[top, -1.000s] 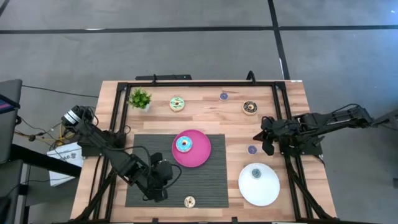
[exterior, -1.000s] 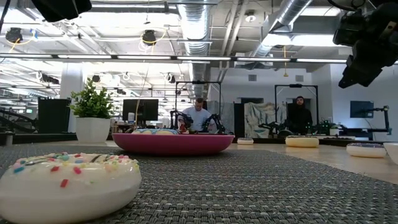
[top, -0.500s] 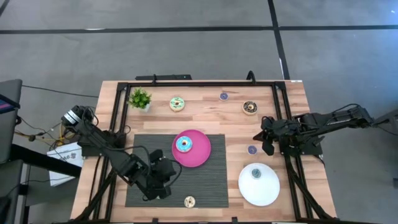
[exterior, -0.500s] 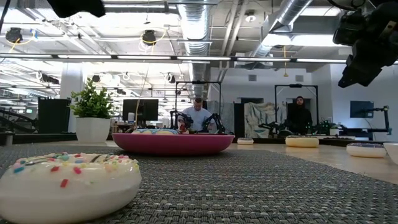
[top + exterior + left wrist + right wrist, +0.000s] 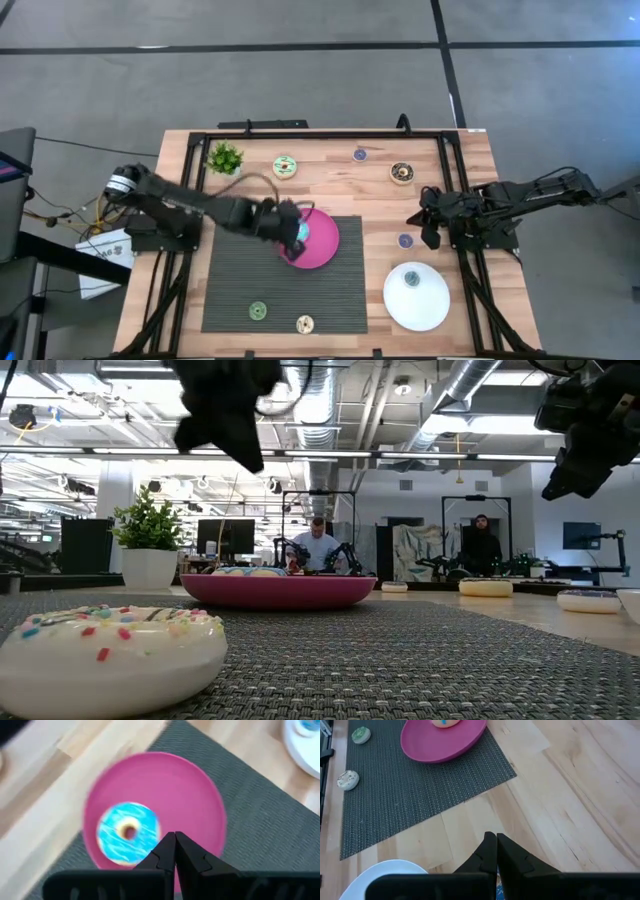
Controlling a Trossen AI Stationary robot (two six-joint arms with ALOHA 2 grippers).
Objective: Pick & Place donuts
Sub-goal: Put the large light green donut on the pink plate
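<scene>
The left end effector (image 5: 293, 232) covers part of the blue donut (image 5: 301, 231); the left arm looks motion-blurred.

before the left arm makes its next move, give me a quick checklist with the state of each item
1. Left hand empty: ok, fingers shut together with nothing between them.
2. Left hand over the pink plate: ok, it hangs above the plate's left part.
3. Blue donut on the pink plate: ok, lying flat, off centre.
4. Green donut on the mat: ok, lying free beside the cream sprinkled donut.
5. Right hand clear of the plate: ok, shut, waiting over bare wood at the table's right side.
6. Height of the left hand above the blue donut: ok, well clear of it.
</scene>
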